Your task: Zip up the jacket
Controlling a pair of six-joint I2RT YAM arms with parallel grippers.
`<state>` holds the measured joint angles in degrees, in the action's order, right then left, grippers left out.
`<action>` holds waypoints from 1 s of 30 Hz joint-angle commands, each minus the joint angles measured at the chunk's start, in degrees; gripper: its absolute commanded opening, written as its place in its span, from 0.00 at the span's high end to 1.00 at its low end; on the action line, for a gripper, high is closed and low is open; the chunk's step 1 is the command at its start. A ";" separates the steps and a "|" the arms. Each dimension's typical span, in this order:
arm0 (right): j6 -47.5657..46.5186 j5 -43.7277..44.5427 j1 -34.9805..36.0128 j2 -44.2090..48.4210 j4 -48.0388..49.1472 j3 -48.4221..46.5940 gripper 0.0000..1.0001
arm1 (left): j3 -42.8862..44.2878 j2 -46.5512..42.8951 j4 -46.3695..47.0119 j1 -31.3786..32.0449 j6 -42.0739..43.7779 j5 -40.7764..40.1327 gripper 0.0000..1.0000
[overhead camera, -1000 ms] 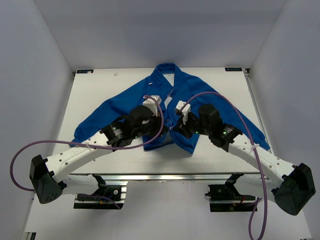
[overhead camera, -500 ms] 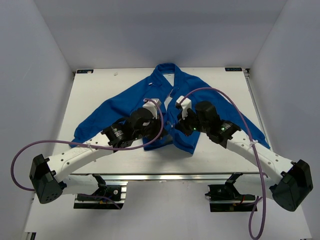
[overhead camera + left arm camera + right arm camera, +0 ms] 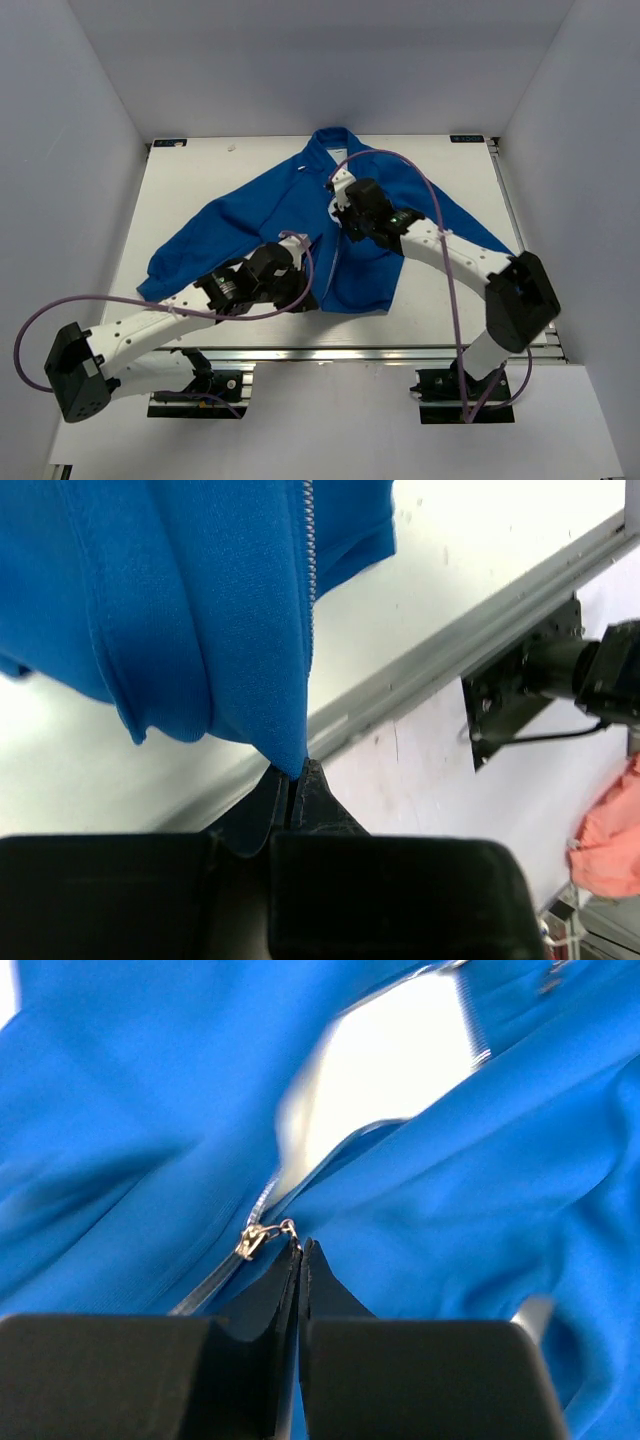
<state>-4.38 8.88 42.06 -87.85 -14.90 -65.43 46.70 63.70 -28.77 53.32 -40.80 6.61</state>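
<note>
Left pincer (image 3: 296, 780) clamps the hem of the bright-blue fabric jacket (image 3: 260, 205). Right pincer (image 3: 300, 1252) pinches the small metal zipper pull (image 3: 262, 1236); the upper part looks unzipped.

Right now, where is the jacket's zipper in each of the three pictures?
Top external: the zipper runs down the middle of the jacket, between the two arms.
Left wrist: its lower stretch is at top centre, above the left fingers.
Right wrist: its slider is at centre, beside the right fingers.
Shared landmark: the blue jacket fabric.
</note>
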 commanded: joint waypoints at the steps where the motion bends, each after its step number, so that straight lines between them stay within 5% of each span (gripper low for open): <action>1: -2.56 15.01 -2.42 -5.73 9.08 -7.95 1.00 | -3.96 -5.24 -4.71 0.82 -2.88 8.15 1.00; 9: -2.65 16.87 -13.39 -27.88 11.47 -30.78 1.00 | -10.04 -6.84 -3.66 0.82 -4.47 10.70 1.00; 17: -9.32 15.81 -18.15 -54.58 16.27 -66.29 1.00 | -15.40 -7.28 1.35 0.73 -7.19 15.36 1.00; 25: -7.50 0.11 -19.83 -59.28 36.34 -68.25 1.00 | -12.52 -3.51 -1.45 0.47 -5.88 13.18 1.00; 27: -7.22 -2.81 -19.92 -58.05 35.82 -66.68 1.00 | -9.71 -2.54 -2.86 0.29 -4.74 11.50 0.86; 28: -7.22 -4.13 -19.92 -56.22 36.77 -65.45 0.88 | -8.65 -1.49 -3.30 0.29 -4.38 11.15 0.75; 29: -7.57 -4.57 -19.83 -55.24 36.78 -64.40 0.70 | -7.60 -1.21 -4.18 0.29 -4.21 9.58 0.32; 30: -7.57 -4.67 -19.83 -54.27 36.26 -63.17 0.27 | -5.41 -0.86 -6.10 0.21 -4.03 8.34 0.05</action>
<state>-11.18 6.22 25.08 -149.42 9.61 -129.64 37.15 62.43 -26.48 52.56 -45.82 12.73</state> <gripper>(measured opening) 0.384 0.698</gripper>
